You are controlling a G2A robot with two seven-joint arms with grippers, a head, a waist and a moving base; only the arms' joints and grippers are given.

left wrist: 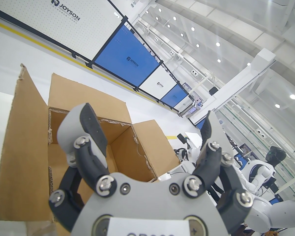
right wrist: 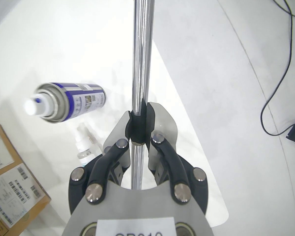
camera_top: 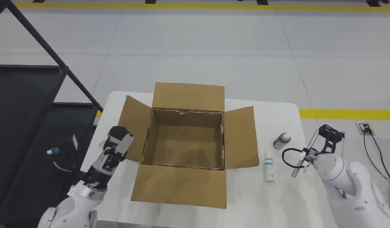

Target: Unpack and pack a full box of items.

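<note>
Open cardboard box at centre of white surface. Lower left, left pincer spread open. Lower right, right pincer clamps a metal rod near a spray can.

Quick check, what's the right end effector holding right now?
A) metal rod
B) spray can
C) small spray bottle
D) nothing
A. In the right wrist view, the right end effector is shut on the shiny metal rod, while the spray can and the small spray bottle sit apart from it on the table.
</note>
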